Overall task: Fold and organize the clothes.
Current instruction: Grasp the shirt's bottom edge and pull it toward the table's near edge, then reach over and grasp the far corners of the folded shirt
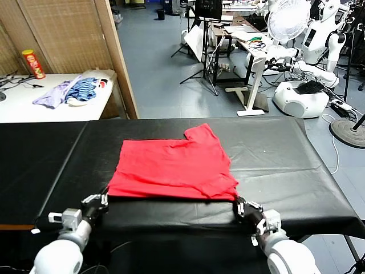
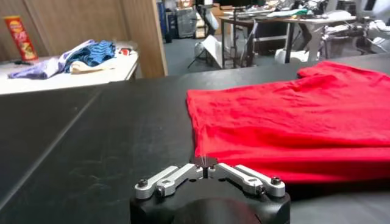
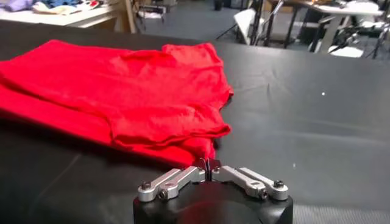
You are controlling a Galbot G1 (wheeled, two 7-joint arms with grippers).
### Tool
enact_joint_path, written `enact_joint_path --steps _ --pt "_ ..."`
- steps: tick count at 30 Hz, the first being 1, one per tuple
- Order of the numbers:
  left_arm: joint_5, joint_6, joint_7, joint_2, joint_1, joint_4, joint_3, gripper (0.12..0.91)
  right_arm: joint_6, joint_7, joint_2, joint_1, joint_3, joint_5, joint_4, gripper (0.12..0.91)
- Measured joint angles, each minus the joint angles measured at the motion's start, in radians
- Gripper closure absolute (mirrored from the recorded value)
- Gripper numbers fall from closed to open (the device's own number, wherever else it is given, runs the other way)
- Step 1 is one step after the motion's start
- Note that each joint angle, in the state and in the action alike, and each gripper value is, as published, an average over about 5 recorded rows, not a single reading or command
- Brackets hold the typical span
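Folding looks under way: the T-shirt (image 1: 171, 168) lies doubled on the table (image 1: 285, 165). Left gripper (image 1: 101, 198) and right gripper (image 1: 242, 205) sit at its near corners; whether either grips cloth I cannot tell. Next likely needs open grippers moving away from both corners.

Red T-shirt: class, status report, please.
Left gripper and right gripper at near corners of red T-shirt. Shirt partly folded on black table. Nothing blocking.
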Motion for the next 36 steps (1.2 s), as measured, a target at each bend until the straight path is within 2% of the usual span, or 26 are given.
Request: enact_joint_path --steps 5,8,11,16,21,24,30,36 --pt "0.001 0.075 -0.040 0.001 0.065 -0.075 -0.031 0.561 -0.042 0.008 -0.021 -0.012 0.051 0.070 0.074 0.291" --pt "-0.009 0.127 -0.048 0.001 0.095 -0.126 -0.056 0.394 -0.004 0.015 -0.033 0.033 0.079 0.118 0.077 0.236" --pt "-0.054 0.150 -0.043 0.007 0.101 -0.172 -0.079 0.273 0.039 0.016 -0.041 0.134 0.078 0.136 0.017 0.228" --pt "-0.149 0.160 -0.038 0.043 -0.016 -0.157 -0.069 0.233 0.059 0.040 -0.034 0.376 -0.004 0.137 -0.177 0.227" --pt "-0.294 0.188 -0.097 0.074 -0.279 0.007 0.019 0.232 0.070 0.087 -0.008 0.627 -0.137 0.144 -0.407 0.227" --pt "-0.356 0.197 -0.110 0.086 -0.444 0.133 0.087 0.232 0.080 0.095 0.018 0.758 -0.209 0.149 -0.547 0.227" --pt "-0.382 0.202 -0.102 0.073 -0.738 0.392 0.232 0.232 0.096 0.069 0.084 0.964 -0.321 0.153 -0.807 0.227" --pt "-0.369 0.223 -0.093 0.035 -0.923 0.624 0.334 0.232 0.102 0.023 0.162 1.098 -0.388 0.124 -1.016 0.227"
